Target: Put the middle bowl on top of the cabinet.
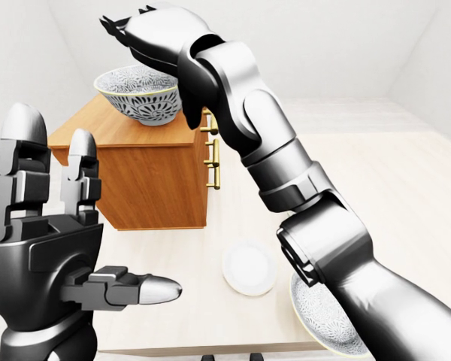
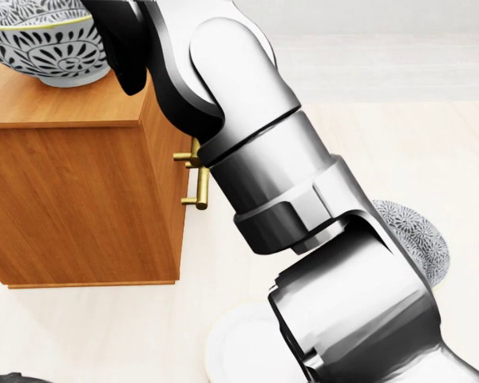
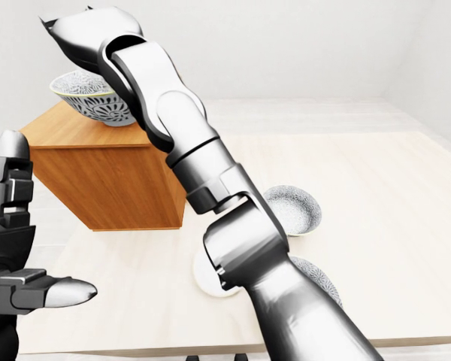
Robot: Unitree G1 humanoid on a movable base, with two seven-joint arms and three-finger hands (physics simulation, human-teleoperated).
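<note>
A blue-and-white patterned bowl (image 1: 139, 94) stands upright on the top of the wooden cabinet (image 1: 150, 180), near its upper edge in the left-eye view. My right hand (image 1: 124, 28) hovers just above the bowl's rim with its fingers spread, open and not closed round the bowl. The right arm hides the bowl's right side. At the lower left of the left-eye view my left hand (image 1: 98, 210) is raised, open and holding nothing, well away from the cabinet.
The cabinet has brass handles (image 1: 213, 154) on its right face. On the light tabletop (image 1: 391, 173) lie a white plate (image 1: 249, 267), a large patterned bowl (image 1: 319, 316) partly under my arm, and a smaller patterned bowl (image 3: 293, 209).
</note>
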